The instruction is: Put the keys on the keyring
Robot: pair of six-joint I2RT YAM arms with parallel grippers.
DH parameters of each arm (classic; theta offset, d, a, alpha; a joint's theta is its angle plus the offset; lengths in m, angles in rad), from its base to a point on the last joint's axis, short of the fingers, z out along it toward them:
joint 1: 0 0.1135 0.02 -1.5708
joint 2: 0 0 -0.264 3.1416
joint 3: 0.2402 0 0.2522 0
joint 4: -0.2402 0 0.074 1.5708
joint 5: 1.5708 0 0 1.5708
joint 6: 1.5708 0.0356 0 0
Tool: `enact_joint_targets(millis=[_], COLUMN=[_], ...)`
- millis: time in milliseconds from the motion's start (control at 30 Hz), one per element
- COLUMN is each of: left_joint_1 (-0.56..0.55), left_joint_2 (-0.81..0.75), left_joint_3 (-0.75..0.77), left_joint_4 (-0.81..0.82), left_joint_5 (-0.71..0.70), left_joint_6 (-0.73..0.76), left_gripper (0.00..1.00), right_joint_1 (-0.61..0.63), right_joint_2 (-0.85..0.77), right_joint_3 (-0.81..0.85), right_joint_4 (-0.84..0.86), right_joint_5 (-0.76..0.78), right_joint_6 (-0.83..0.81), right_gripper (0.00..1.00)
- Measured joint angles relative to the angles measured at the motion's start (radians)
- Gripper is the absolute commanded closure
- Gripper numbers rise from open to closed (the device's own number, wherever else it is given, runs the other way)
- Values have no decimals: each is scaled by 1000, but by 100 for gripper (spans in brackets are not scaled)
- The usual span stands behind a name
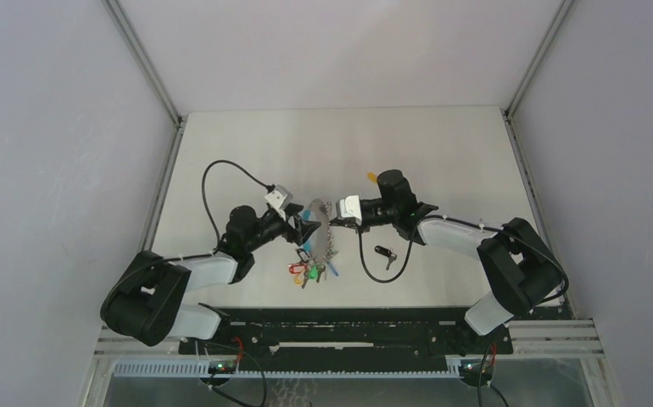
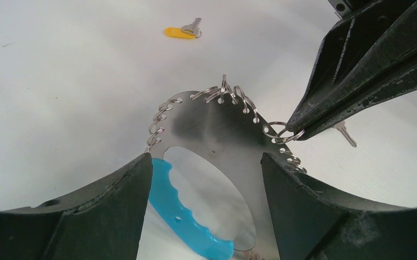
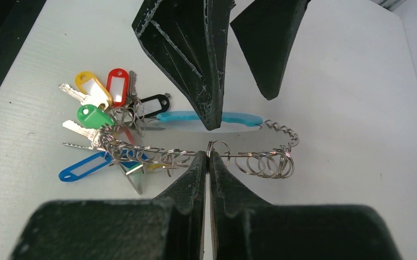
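The keyring [image 1: 324, 227] is held up above mid-table: a silver plate [image 2: 217, 124] edged with split rings, a light-blue band [image 3: 239, 117] and a bunch of coloured tags [image 3: 95, 116]. My right gripper [image 3: 209, 154] is shut on one split ring [image 3: 221, 148] at the plate's edge. My left gripper [image 2: 206, 162] stands open, near the blue band, not yet around it. A key with a black tag [image 1: 382, 252] lies loose to the right of the keyring. A key with a yellow tag [image 2: 180, 32] lies farther back.
White tabletop with grey walls on three sides. The right arm's cable [image 1: 364, 254] loops down beside the black-tagged key. A black rail [image 1: 340, 326] runs along the near edge between the arm bases.
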Motion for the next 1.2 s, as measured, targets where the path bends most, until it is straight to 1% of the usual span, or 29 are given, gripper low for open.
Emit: enact_joint_targets(millis=[267, 500, 667, 833, 967, 1100, 1200], left_joint_1=[-17, -32, -35, -35, -34, -22, -20], left_joint_2=[26, 59, 61, 76, 89, 91, 91], left_joint_3=[26, 47, 52, 80, 90, 110, 112], left_joint_4=[13, 20, 11, -5, 6, 85, 155], left_joint_5=[34, 34, 21, -14, -62, -68, -59], left_joint_6=[19, 38, 27, -53, -148, -263, -314], left_gripper=[22, 22, 25, 27, 27, 27, 26], right_joint_1=[0, 1, 6, 13, 18, 30, 31], right_joint_2=[0, 0, 0, 0, 0, 0, 0], right_joint_3=[17, 28, 35, 55, 62, 62, 62], right_joint_4=[-42, -64, -78, -94, -117, -163, -182], right_joint_5=[-13, -14, -13, 21, 45, 64, 70], right_joint_6=[-34, -45, -58, -91, -111, -117, -117], right_gripper=[100, 100, 100, 100, 100, 100, 100])
